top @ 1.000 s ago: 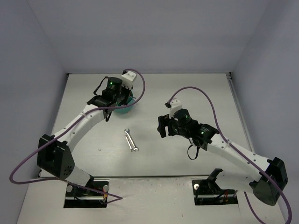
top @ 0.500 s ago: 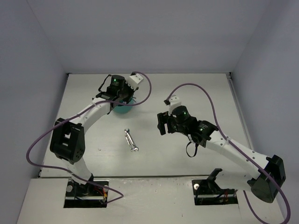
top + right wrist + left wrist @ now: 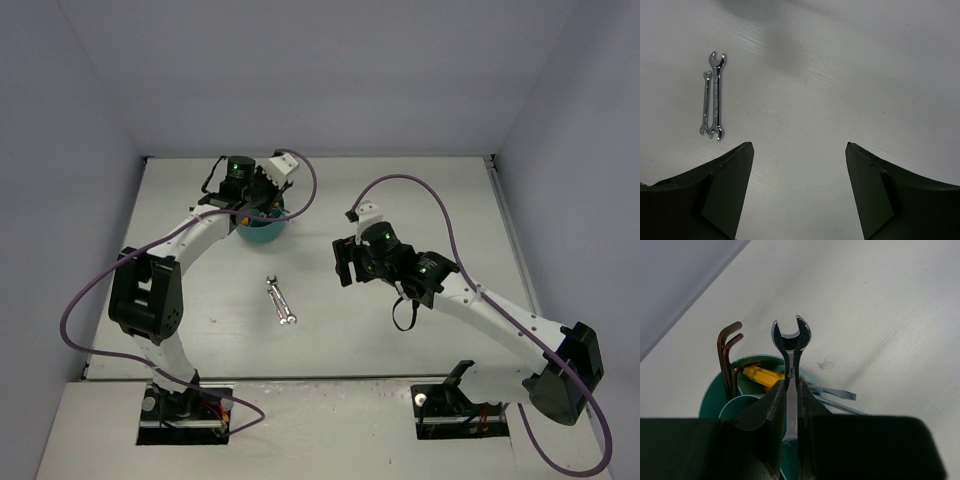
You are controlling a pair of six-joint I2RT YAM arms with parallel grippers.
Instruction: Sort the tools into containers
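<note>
Wrench along left jaws, open end outward

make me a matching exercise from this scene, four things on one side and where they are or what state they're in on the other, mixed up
Things:
1. left gripper
2. right gripper
3. two loose wrenches
4. black hex keys

Place or state:
A. standing upright in the teal organiser
B. open, holding nothing
C. shut on a silver wrench
D. lying side by side on the table

Pairs: 1-C, 2-B, 3-D, 4-A
</note>
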